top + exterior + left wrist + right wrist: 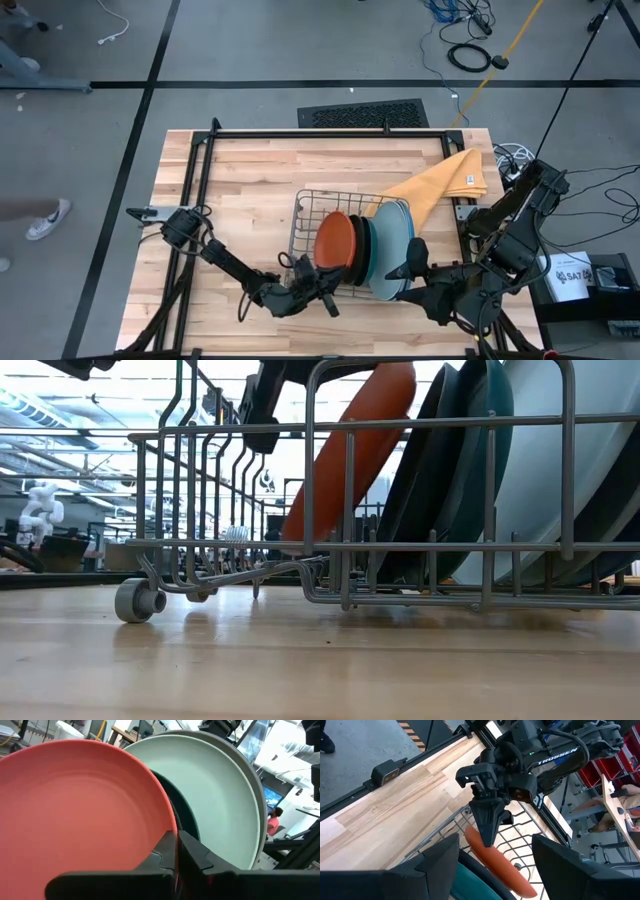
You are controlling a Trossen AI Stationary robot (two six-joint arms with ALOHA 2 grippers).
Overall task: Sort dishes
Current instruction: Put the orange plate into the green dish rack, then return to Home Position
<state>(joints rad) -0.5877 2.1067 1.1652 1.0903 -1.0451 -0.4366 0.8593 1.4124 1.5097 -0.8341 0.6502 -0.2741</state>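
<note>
A wire dish rack (305,215) stands mid-table with several plates on edge in its slots. From the left these include an orange-red plate (335,240), a black one, a dark teal one (366,250) and a pale blue one (392,255). The orange-red plate (350,450) leans right. My left gripper (328,283) is shut at the rack's near side, at the orange-red plate's rim. My right gripper (408,266) hangs open above the rack's near right corner, touching nothing. My left gripper has its shut fingertips (487,837) against the orange-red plate's rim (479,846), on the plate's near side. The fingers come in about level, slanting from the table's near left. No gap shows between them (176,851). The plate stands on edge in the rack.
A yellow-orange cloth (440,180) lies off the rack's far right corner. Black frame rails (300,133) run along the table's far and left sides. Bare wood shows to the left of the rack and beyond it.
</note>
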